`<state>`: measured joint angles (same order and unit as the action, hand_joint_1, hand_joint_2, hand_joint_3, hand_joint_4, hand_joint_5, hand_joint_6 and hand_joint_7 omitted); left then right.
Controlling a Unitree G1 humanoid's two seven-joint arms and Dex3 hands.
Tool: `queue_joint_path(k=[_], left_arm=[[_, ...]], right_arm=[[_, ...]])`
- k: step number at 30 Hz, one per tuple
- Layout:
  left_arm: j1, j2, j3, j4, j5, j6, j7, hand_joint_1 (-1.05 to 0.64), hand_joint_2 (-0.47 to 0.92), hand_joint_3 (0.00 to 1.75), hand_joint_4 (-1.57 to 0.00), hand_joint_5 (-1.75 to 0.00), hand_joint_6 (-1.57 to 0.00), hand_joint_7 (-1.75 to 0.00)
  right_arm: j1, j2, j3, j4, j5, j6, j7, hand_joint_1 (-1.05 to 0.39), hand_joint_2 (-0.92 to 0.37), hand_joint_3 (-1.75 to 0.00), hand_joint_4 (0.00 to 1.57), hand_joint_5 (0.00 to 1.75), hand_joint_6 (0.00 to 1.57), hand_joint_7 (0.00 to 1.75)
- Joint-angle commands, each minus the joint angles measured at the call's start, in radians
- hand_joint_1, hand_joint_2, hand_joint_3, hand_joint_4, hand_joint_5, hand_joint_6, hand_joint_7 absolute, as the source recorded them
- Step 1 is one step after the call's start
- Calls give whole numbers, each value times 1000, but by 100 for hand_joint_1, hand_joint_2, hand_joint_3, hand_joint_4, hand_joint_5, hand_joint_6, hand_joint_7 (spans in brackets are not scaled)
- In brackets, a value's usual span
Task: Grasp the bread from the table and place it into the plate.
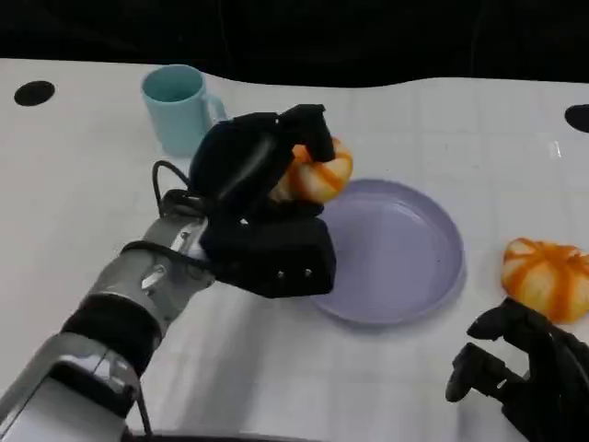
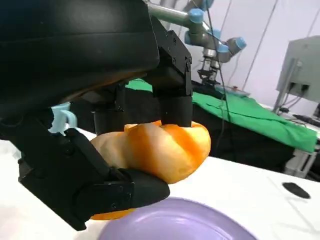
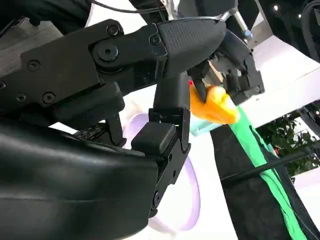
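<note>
We are gripping the bread in our left hand beside the plate; our head view is showing a second loaf by our curled, empty right hand.

A robotics lab is indicated. Another robot arm with blue joints is seen behind the white table, beside a green-draped bench and grey equipment.

Head camera looks down; both close wrist cameras share the plate
</note>
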<state>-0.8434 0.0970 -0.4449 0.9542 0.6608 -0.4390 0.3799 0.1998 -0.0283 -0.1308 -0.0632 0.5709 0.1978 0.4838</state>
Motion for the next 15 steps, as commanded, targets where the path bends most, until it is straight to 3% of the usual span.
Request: queue_joint_path(k=[1,12,15], left_arm=[[-58,-25,-20,44,3,-13,-17,-20,54,120,-93,-175,-70,-175],[-142,-97,-80,137,23,10,-70,-22,55,109,-92,-175,-69,-175],[-156,-108,-103,153,39,30,-83,-23,58,97,-88,-175,-66,-175]], right_arm=[[9,-4,-8,-11,0,-12,0,-51,-92,-20,72,155,78,107],[18,1,-2,-26,1,-11,-1,-51,-92,-21,71,155,77,109],[21,2,1,-32,-3,-11,-4,-51,-92,-22,71,155,77,109]])
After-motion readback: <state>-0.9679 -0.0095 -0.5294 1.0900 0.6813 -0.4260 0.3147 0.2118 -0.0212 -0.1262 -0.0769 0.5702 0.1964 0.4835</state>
